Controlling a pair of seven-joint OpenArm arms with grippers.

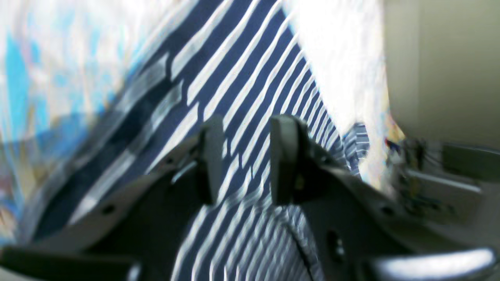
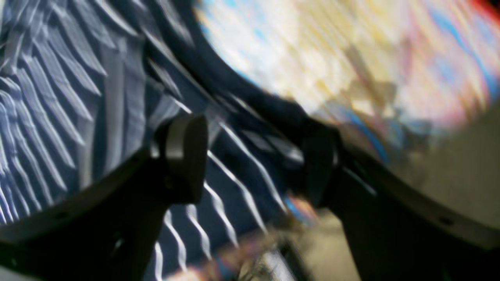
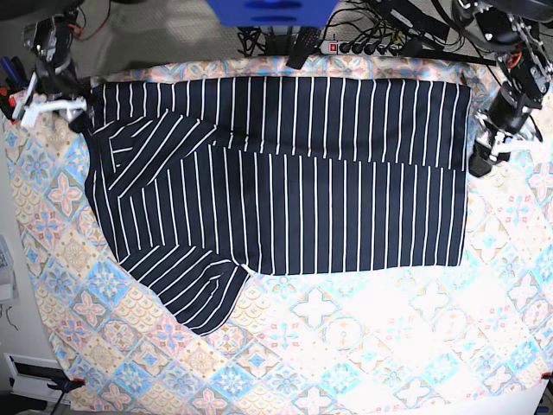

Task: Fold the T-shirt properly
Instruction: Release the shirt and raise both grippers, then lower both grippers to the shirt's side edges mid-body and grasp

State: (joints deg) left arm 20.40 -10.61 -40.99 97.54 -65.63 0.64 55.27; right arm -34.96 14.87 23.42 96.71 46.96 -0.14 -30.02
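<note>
Left pincer (image 3: 478,162) and right pincer (image 3: 76,114), jaws both parted and empty, sit at opposite ends of the shirt (image 3: 285,181), which lies on the patterned surface (image 3: 363,346) with its far edge apparently folded inward, likely between folds.

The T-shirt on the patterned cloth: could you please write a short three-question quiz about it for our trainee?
1. True or false: the T-shirt lies crumpled in a heap.
2. In the base view, one sleeve sticks out at which corner of the shirt? A) lower left B) lower right C) upper right
3. Fill in: the gripper at the shirt's edge on the base view's right belongs to the ___ arm.

Key: 1 false, it lies spread out; 2 A; 3 left.
</note>
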